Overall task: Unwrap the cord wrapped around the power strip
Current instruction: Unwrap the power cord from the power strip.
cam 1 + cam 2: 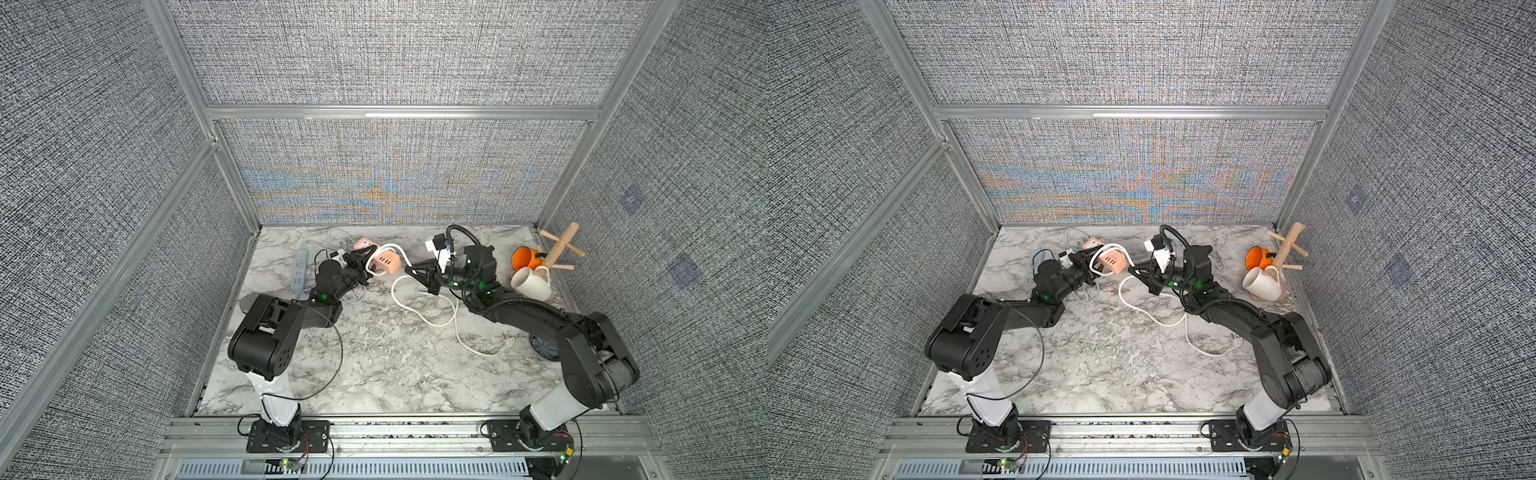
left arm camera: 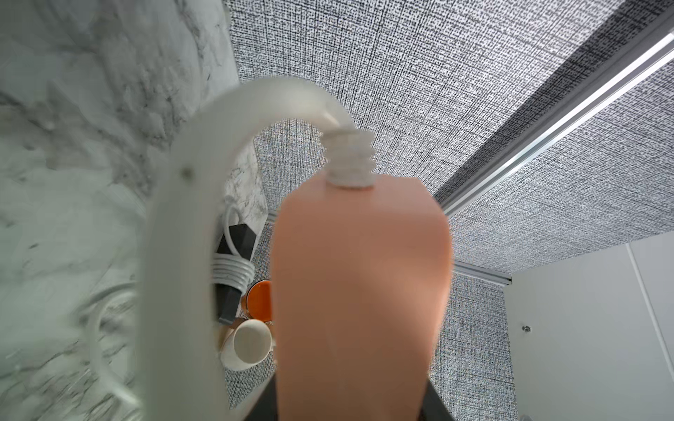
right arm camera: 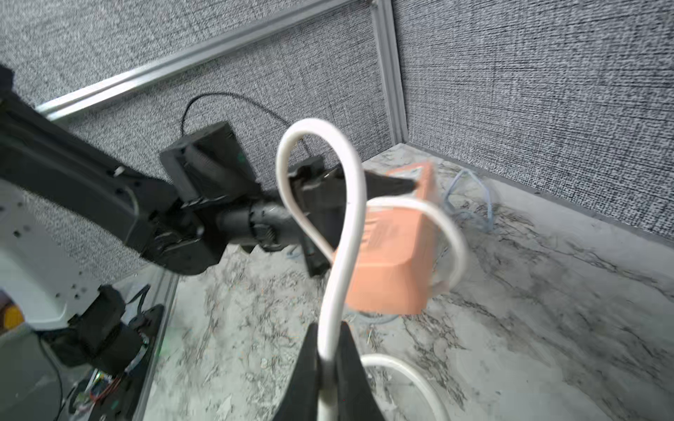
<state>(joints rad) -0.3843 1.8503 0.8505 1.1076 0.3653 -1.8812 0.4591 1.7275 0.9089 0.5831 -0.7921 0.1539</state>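
The right gripper (image 3: 328, 368) has its jaws pressed together on the white cord (image 3: 346, 226), pinching it just beside the power strip (image 1: 385, 262). In both top views this grip sits near the middle from left to right, in the upper half of the table. The left gripper (image 1: 365, 266) meets it from the left, with its jaws set on either side of the peach power strip and holding it clear of the surface.

From the strip's end the cord arches up in a loop, and one turn lies round the body. Past the right gripper it trails down in loose curves across the tabletop (image 1: 374, 365) toward the lower right, ending near the right arm.

The surface is white marble with grey veins. At the left edge of the top view a grey power strip (image 1: 300, 270) lies flat. At the upper right corner a wooden mug tree (image 1: 559, 249) stands with an orange mug (image 1: 523, 257) and a white mug (image 1: 528, 282) at its foot.

Grey woven fabric walls (image 1: 395, 62) in aluminium framing close the table in on three sides.
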